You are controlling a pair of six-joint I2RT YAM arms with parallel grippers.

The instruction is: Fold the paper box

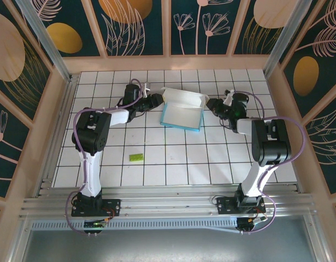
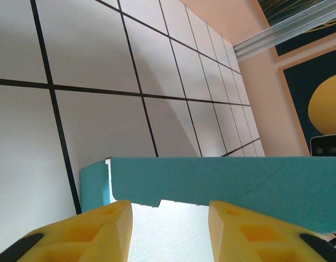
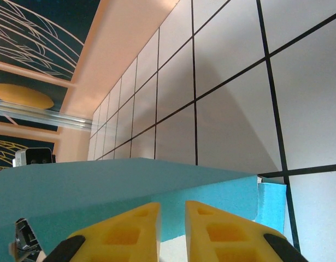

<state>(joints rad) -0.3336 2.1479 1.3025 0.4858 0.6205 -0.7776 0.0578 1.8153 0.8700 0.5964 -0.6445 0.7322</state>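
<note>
The paper box (image 1: 181,115) is lying on the surface (image 1: 173,161), its long axis spanning both arms. The left gripper (image 1: 158,101) is standing open at one end, and the right gripper (image 1: 210,105) is sitting nearly closed at the other, grip unclear.

Overhead looks down; wrist views hug paper box (image 1: 181,112).

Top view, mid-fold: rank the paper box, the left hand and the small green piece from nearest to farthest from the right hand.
1. paper box: right next to the right hand, on its left side.
2. left hand: across the box, at its opposite end.
3. green piece: lying apart from the box, toward the near edge on the left.
</note>
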